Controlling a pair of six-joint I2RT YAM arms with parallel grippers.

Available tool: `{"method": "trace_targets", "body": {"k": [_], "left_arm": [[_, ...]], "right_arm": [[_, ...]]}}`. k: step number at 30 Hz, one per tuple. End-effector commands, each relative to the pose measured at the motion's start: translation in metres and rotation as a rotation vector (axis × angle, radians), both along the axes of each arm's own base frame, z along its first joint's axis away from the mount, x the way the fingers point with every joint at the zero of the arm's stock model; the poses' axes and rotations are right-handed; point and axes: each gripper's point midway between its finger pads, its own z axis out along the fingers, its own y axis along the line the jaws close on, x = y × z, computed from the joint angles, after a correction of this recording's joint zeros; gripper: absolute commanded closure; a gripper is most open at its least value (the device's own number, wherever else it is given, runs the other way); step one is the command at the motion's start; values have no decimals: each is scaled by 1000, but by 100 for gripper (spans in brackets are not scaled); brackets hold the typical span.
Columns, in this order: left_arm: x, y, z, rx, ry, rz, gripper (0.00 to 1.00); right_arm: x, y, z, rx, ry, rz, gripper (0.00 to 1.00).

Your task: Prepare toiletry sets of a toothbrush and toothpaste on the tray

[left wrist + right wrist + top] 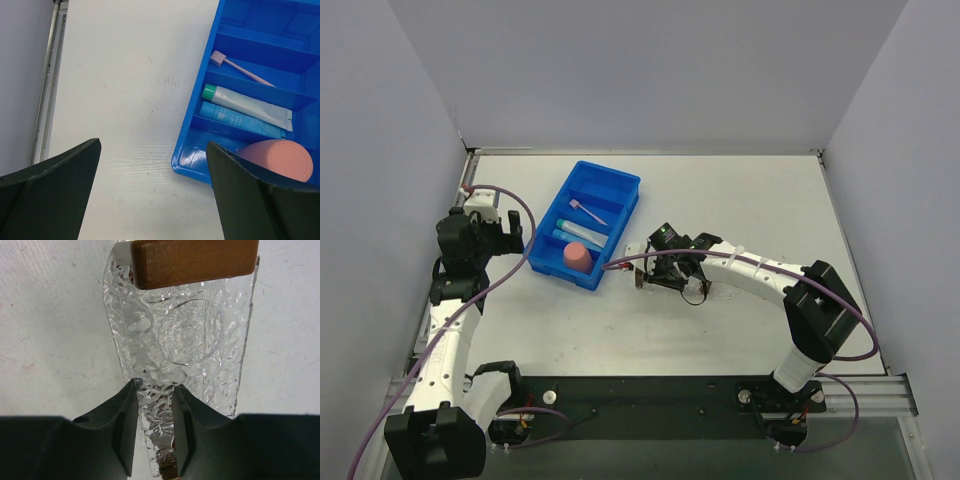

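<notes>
The clear glittery tray (190, 335) with a brown end block (192, 260) lies right of the blue bin, under my right gripper (663, 268). In the right wrist view the right gripper (155, 425) is shut on the tray's long side wall. The pink-lilac toothbrush (242, 71) lies in a bin compartment. The pale grey-blue toothpaste tube (250, 104) and the brighter blue tube (240, 120) lie together in the neighbouring one. My left gripper (152, 190) is open and empty over bare table, left of the bin's near corner. It also shows in the top view (515, 235).
The blue compartmented bin (620, 182) sits at the table's middle left, with a round pink cup (577, 257) in its near compartment. A metal rail (47, 85) runs along the table's left edge. Grey walls enclose the table on three sides.
</notes>
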Motion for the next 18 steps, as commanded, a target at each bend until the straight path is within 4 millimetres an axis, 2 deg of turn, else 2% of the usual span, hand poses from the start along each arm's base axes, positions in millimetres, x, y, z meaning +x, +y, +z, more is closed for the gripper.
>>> {"method": "trace_targets", "body": {"k": [1, 4, 11, 18], "left_arm": [[1, 3, 12, 15, -41, 9, 3], [1, 3, 13, 14, -41, 6, 3], [1, 3, 12, 14, -38, 8, 2], [1, 2, 10, 11, -35, 4, 3]], "right_arm": [[-1, -3, -4, -41, -6, 13, 80], [-1, -3, -3, -41, -9, 14, 72], [2, -5, 0, -51, -26, 15, 61], [4, -5, 4, -54, -34, 6, 58]]}}
